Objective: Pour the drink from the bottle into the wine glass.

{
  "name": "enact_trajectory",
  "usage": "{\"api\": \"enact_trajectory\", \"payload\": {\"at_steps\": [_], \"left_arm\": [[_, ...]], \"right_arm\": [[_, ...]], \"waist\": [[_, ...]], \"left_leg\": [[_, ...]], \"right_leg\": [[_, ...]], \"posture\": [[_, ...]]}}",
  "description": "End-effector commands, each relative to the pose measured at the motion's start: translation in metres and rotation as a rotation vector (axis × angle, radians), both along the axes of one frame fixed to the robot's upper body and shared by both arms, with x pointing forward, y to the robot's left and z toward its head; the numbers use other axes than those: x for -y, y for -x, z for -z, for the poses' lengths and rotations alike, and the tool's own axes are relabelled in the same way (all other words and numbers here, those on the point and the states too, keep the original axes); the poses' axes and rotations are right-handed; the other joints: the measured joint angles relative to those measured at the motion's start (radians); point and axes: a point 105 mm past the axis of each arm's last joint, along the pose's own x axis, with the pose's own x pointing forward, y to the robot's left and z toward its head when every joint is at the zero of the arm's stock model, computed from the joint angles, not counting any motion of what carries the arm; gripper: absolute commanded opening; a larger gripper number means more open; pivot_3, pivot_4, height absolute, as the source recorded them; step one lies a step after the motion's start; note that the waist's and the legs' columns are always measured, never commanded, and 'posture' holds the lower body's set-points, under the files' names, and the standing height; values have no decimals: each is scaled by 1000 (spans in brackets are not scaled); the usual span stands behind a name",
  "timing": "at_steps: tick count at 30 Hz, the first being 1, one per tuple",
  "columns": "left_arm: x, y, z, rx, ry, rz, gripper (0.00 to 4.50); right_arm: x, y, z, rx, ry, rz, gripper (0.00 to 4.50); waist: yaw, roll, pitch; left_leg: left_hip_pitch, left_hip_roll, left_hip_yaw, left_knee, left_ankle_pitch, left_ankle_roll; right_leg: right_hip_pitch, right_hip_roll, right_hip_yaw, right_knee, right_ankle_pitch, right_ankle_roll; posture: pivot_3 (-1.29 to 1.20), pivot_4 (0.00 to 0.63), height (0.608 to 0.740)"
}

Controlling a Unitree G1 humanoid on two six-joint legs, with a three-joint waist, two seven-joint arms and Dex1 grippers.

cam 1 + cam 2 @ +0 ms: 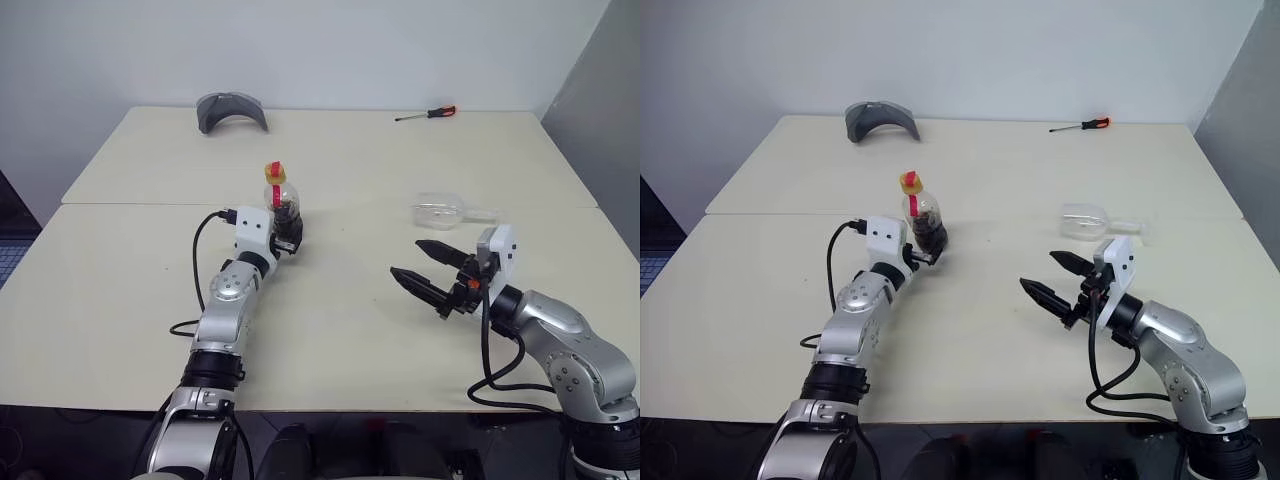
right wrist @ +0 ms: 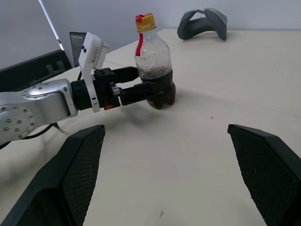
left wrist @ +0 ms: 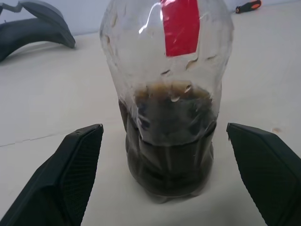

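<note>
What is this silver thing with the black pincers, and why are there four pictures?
It's a robot with two arms, each ending in a black claw. Two pictures come from cameras in its head, looking down at a pale table. The other two come from cameras on its wrists, looking out between the claw fingers.

The left claw is open, with a finger on each side of the bottle, not squeezing it yet. The bottle stands upright, with a yellow cap and dark drink at the bottom. The right claw is open and holds nothing.

The wine glass lies on its side. Farther back are a screwdriver and a curved grey thing.
</note>
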Motion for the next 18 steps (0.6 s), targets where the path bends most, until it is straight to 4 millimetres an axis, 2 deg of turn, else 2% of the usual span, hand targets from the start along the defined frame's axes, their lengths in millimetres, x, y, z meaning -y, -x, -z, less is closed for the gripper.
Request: {"api": "enact_trajectory", "payload": {"at_steps": [1,11,18], "left_arm": [[2,-6,-17,69,14,1,4500],[7,-28,-27,118,22,-10,4500],[6,-33,-26,128,25,-13,4500]], "right_arm": [[-6,7,-13,47,-22,-21,4451],[-6,7,-14,45,-23,-17,4451],[-6,5,-15,48,-25,-11,4451]], "waist": [[0,0,0],[0,0,0],[-1,0,0]], "left_leg": [[0,0,0,0,0,0],[0,0,0,0,0,0],[0,0,0,0,0,0]], "right_leg": [[0,0,0,0,0,0],[0,0,0,0,0,0],[-1,0,0,0,0,0]], "posture": [[0,150,740],[0,150,740],[0,150,740]]}}
